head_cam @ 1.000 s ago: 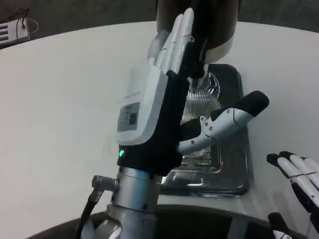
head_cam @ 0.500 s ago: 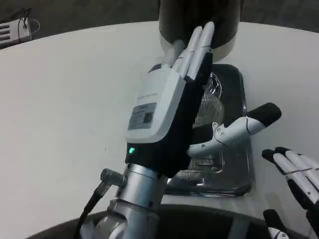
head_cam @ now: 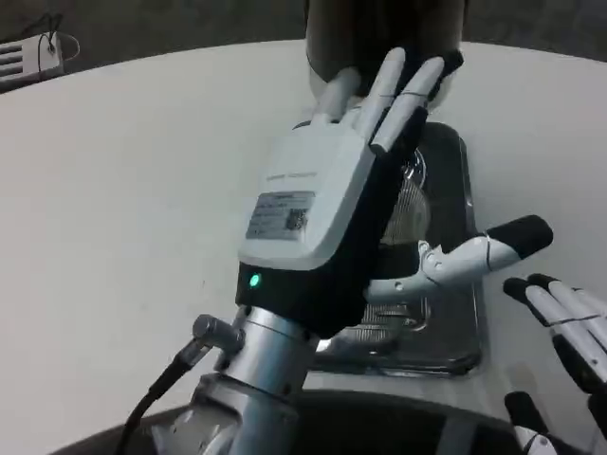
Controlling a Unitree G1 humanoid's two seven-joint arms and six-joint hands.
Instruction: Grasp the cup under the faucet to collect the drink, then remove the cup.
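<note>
White-backed, black-palmed left hand (head_cam: 327, 213) on a silver forearm (head_cam: 261, 379), raised at centre frame over the drip tray. Fingers (head_cam: 403, 90) stretched and fanned apart toward the dispenser, thumb (head_cam: 493, 248) thrown wide to the right. Clasped nothing, with a broad gap left between fingers and thumb. Showed a small green light (head_cam: 253, 281) at the wrist end of the black housing, a printed label (head_cam: 285, 216) on the white back, and a black cable (head_cam: 156, 403) trailing from the forearm's collar.

Just behind that hand, and largely hidden by it, a clear ribbed plastic cup (head_cam: 406, 204), standing on the dark shiny metal drip tray (head_cam: 465, 327) in the space between palm and thumb. Could not tell whether the palm touched the cup's wall.

At the tray's far end, a dark cylindrical drink dispenser (head_cam: 379, 28) with a pale ring at its base, partly crossed by the fingertips.

At the lower right edge, the right hand (head_cam: 569, 332), low beside the tray, white-and-black fingers extended, apart and empty, clear of the cup.

Beneath everything, a round white table (head_cam: 114, 190). At its far left, a small white object with a thin wire (head_cam: 28, 57), too blurred to identify.
</note>
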